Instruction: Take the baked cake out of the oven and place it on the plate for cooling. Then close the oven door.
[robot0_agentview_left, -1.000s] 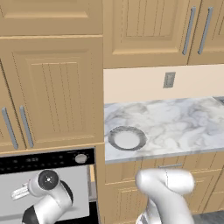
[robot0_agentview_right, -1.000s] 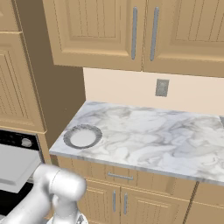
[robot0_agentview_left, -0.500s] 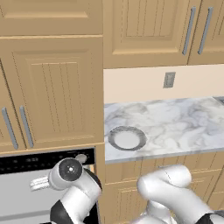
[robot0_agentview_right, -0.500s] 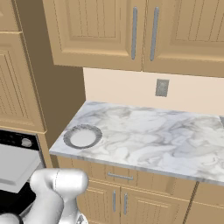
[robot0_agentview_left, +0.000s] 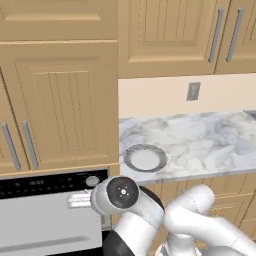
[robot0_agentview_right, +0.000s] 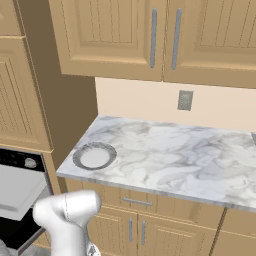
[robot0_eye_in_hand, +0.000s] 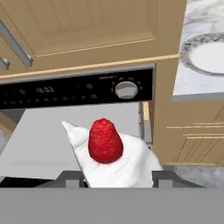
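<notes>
We are holding the small white wedge of cake with a red strawberry top (robot0_eye_in_hand: 111, 155) between the dark fingers of our gripper (robot0_eye_in_hand: 118, 178), out in front of the black-panelled oven (robot0_eye_in_hand: 74, 91). We are judging extraction done; the round grey-rimmed plate (robot0_agentview_left: 145, 158) on the marble counter (robot0_agentview_left: 210, 137) is waiting bare, and the grey oven door (robot0_eye_in_hand: 57, 140) is hanging open.

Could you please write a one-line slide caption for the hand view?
Gripper carries the strawberry-topped cake slice out past the oven's black control panel, the empty plate waiting on the marble counter.
</notes>
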